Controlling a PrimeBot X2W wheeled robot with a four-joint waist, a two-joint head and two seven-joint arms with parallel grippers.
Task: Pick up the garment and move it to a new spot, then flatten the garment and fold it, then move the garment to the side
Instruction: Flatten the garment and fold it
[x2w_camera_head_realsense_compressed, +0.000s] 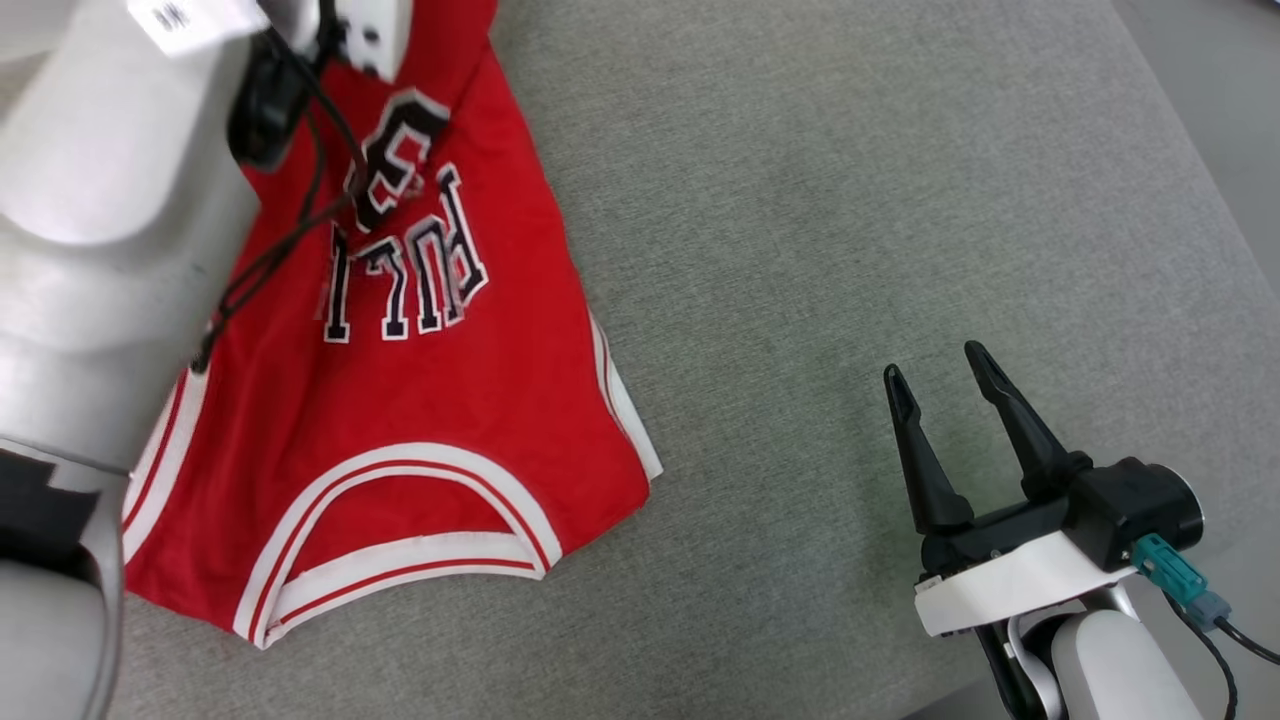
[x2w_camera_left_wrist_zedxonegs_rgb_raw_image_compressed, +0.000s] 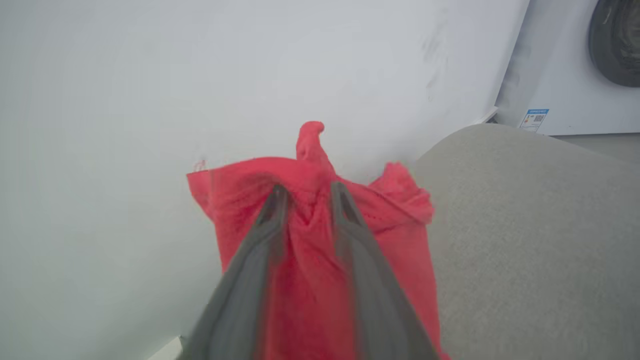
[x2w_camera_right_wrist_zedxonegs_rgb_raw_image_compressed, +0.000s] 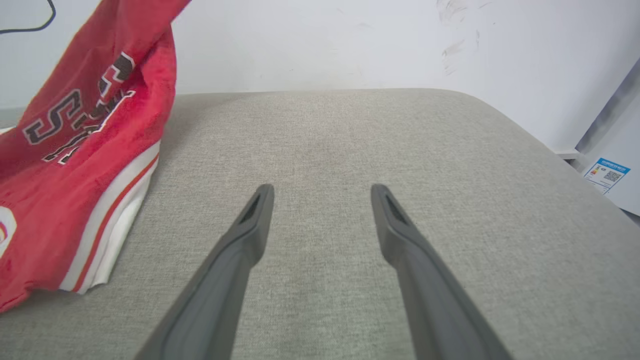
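We hold the garment (x2w_camera_head_realsense_compressed: 430, 400) by one end with our left gripper (x2w_camera_left_wrist_zedxonegs_rgb_raw_image_compressed: 308, 189). In the left wrist view its two dark fingers (x2w_camera_left_wrist_zedxonegs_rgb_raw_image_compressed: 270, 230) are drawn close together on a bunch of red cloth (x2w_camera_left_wrist_zedxonegs_rgb_raw_image_compressed: 310, 270), and crumpled folds stick up past the tips in front of a white wall (x2w_camera_left_wrist_zedxonegs_rgb_raw_image_compressed: 150, 75). From the head view the red shirt slopes up toward the upper left, passing under our pale left forearm (x2w_camera_head_realsense_compressed: 100, 200) and a black cable (x2w_camera_head_realsense_compressed: 300, 230). Its black-and-white print reads upside down. The striped collar (x2w_camera_head_realsense_compressed: 400, 520) and a white-trimmed sleeve edge (x2w_camera_head_realsense_compressed: 625, 400) lie nearest us on the grey cushion (x2w_camera_head_realsense_compressed: 850, 200). In the right wrist view the garment (x2w_camera_right_wrist_zedxonegs_rgb_raw_image_compressed: 75, 150) hangs down from the upper left corner, and its lower part, with the white and red trim, rests on the cushion. Our right gripper (x2w_camera_head_realsense_compressed: 934, 360) sits well apart from the shirt at the lower right of the head view, above bare grey fabric. Its fingers (x2w_camera_right_wrist_zedxonegs_rgb_raw_image_compressed: 250, 225) are spread wide with nothing between them, pointing across the cushion toward the wall. At the right edge of the left wrist view a white appliance (x2w_camera_left_wrist_zedxonegs_rgb_raw_image_compressed: 575, 75) with a dark round door and a small blue label (x2w_camera_left_wrist_zedxonegs_rgb_raw_image_compressed: 534, 119) stands beyond the cushion's rounded corner.
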